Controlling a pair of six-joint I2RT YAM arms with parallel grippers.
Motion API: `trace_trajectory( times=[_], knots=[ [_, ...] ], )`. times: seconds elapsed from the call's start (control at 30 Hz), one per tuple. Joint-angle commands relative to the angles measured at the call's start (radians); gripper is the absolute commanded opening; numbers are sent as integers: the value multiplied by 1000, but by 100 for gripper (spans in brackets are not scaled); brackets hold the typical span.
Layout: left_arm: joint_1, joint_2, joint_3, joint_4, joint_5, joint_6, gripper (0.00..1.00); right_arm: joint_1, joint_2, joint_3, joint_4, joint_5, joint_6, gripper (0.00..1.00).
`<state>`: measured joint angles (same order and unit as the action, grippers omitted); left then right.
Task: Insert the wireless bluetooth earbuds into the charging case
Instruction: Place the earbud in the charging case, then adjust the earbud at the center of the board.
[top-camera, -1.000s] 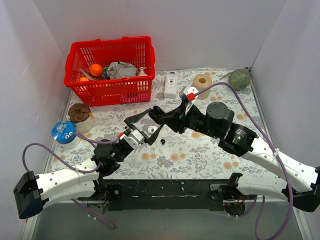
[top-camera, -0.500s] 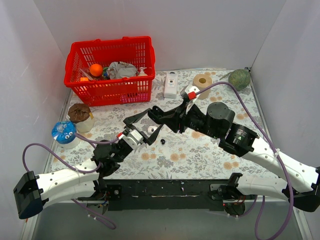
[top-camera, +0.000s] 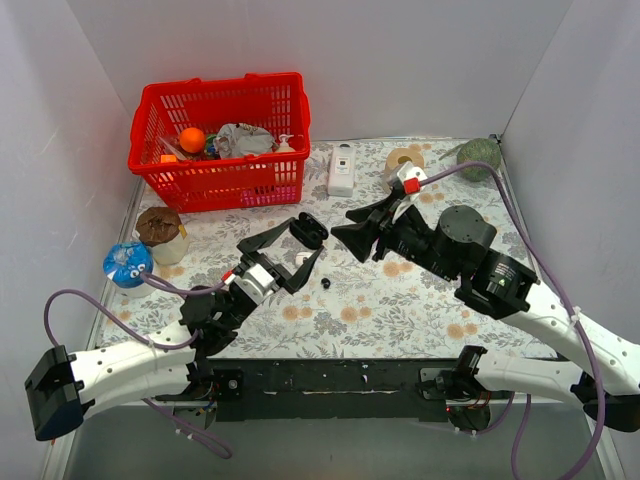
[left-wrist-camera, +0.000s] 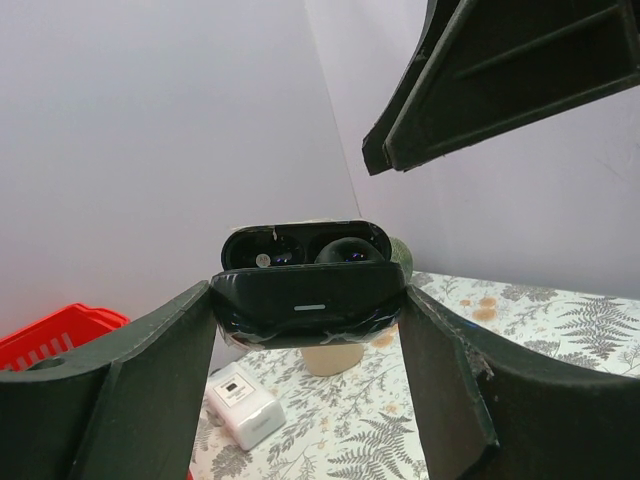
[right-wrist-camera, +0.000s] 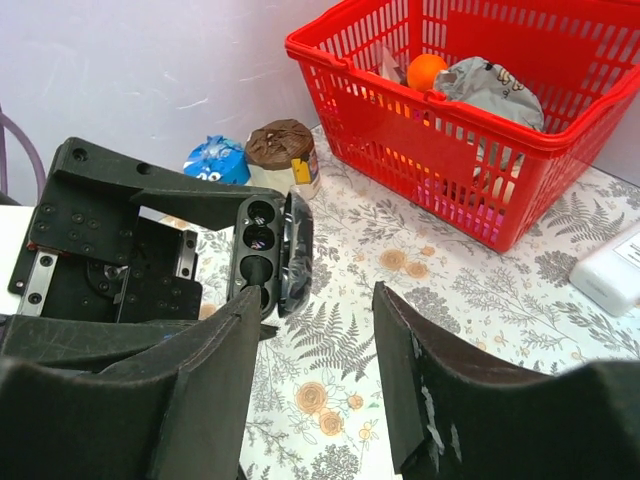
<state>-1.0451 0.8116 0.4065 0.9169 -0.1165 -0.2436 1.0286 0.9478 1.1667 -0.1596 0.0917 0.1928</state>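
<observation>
My left gripper (top-camera: 307, 240) is shut on a black charging case (top-camera: 309, 229) and holds it above the table with its lid open. In the left wrist view the case (left-wrist-camera: 310, 305) sits between the fingers of the left gripper (left-wrist-camera: 308, 330), its two wells facing the camera; I cannot tell what they hold. My right gripper (top-camera: 342, 223) is open and empty, just right of the case. Its wrist view shows the case (right-wrist-camera: 262, 250) ahead and left of the right gripper (right-wrist-camera: 320, 300). A black earbud (top-camera: 326, 283) lies on the table below the case. A small white piece (top-camera: 300, 258) shows by the left fingers.
A red basket (top-camera: 220, 140) with items stands at the back left, also in the right wrist view (right-wrist-camera: 470, 120). A white box (top-camera: 342, 170), a tape roll (top-camera: 405, 160) and a green ball (top-camera: 480, 158) line the back. A brown-lidded jar (top-camera: 160, 230) and blue cup (top-camera: 128, 265) stand left.
My right gripper has pulled back to the right, away from the case. The open case now shows clear in the left gripper, which has shifted slightly.
</observation>
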Motion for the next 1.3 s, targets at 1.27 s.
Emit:
trace_trajectory(
  times=[1.27],
  knots=[
    [-6, -506, -97, -420, -109, -122, 0, -170, 737, -223, 226, 6, 46, 52]
  ],
)
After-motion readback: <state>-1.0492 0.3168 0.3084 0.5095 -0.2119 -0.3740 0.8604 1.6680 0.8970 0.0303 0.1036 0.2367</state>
